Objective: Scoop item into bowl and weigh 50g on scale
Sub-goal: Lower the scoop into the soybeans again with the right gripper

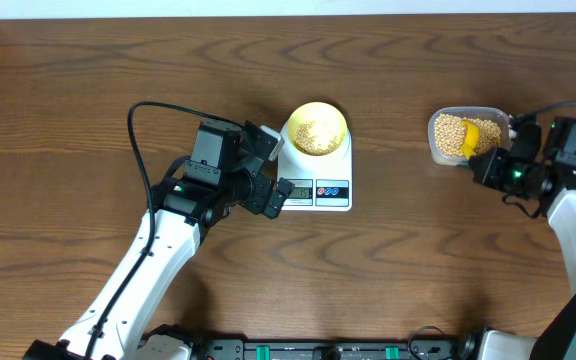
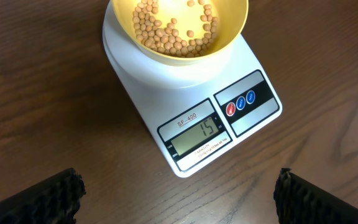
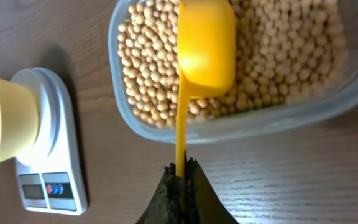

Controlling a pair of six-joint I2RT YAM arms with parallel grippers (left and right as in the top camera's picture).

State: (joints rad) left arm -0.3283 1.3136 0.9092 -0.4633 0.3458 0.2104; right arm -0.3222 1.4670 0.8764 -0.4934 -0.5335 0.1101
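beans (image 3: pixel 278 56) in tub (image 3: pixel 272 122) w/ scoop (image 3: pixel 207 43)

Left pincer (image 2: pixel 179 202) gapes wide, right pincer (image 3: pixel 180 179) is clamped tight.

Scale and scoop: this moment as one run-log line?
right gripper shut on scoop in tub of beans | left gripper jaws open by scale | bowl on scale, part-filled | display: 15
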